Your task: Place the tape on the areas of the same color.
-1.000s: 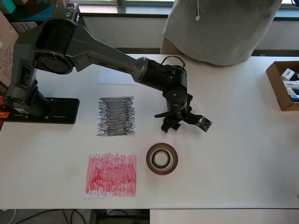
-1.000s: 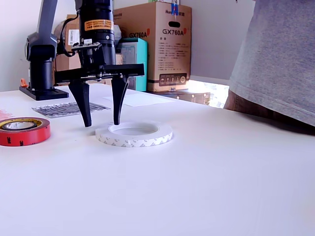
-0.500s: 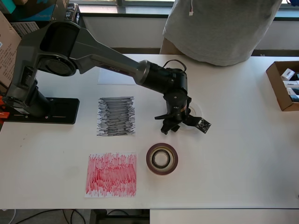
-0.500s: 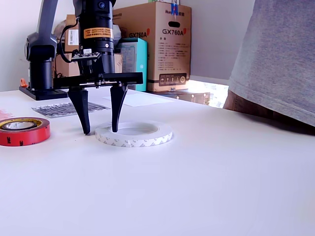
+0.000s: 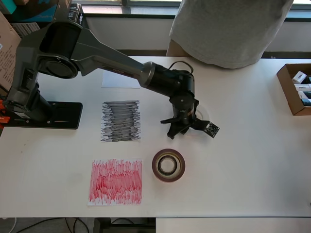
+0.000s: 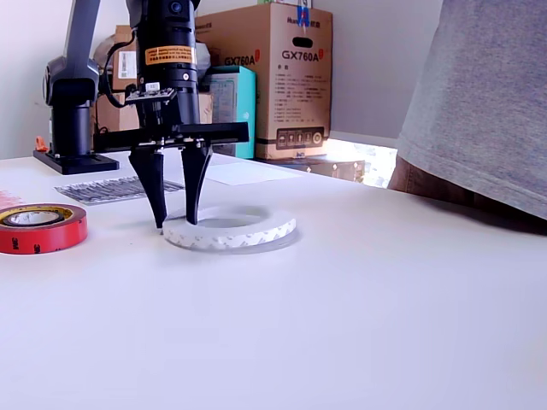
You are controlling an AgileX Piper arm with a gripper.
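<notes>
A whitish tape ring (image 6: 235, 229) lies on the white table, faint in the overhead view (image 5: 202, 118). My gripper (image 6: 175, 225) points straight down with its two fingers closed on the ring's left rim, one inside and one outside; from above the gripper (image 5: 181, 129) is under the wrist. The ring's right side looks slightly raised off the table. A red-brown tape ring (image 5: 168, 165) (image 6: 41, 227) lies below it with a dark ring inside. Left of these are a white patch (image 5: 119, 80), a black-grey patch (image 5: 121, 121) (image 6: 111, 190) and a red patch (image 5: 116, 181).
A person in a grey shirt (image 5: 228, 29) stands at the table's far edge. An open cardboard box (image 5: 293, 92) sits at the right edge in the overhead view. The arm's base (image 5: 46, 114) is at the left. Cartons (image 6: 282, 77) stand behind the table.
The gripper came down over the whitish ring's rim and its fingers narrowed onto it. The ring shifted slightly toward the exterior view's left and its right side rose.
</notes>
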